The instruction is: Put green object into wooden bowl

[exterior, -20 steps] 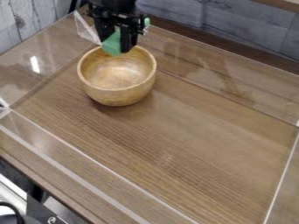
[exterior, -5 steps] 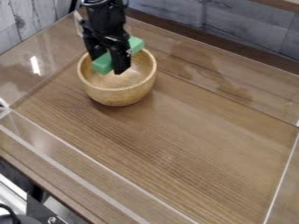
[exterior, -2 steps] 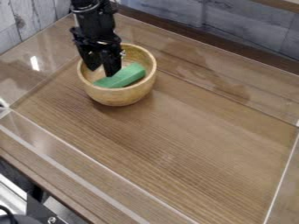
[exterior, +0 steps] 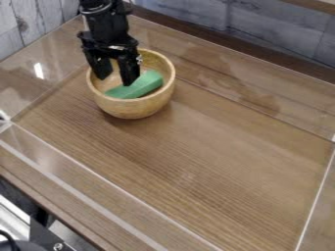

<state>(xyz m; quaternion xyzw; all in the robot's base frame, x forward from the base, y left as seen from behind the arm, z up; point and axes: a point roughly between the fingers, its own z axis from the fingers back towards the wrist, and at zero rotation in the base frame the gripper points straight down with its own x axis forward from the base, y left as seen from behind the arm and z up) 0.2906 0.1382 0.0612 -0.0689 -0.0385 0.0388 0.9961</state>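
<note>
The wooden table (exterior: 197,147) carries the wooden bowl (exterior: 131,98) at its far left, and the green object (exterior: 141,84) lies inside that bowl, leaning on the right inner wall. The gripper (exterior: 113,69) hangs over the bowl's left half with its jaws apart, holding nothing (the block looks free). The main risk, I judge: a finger catching the rim on the way up and tipping the bowl.
</note>
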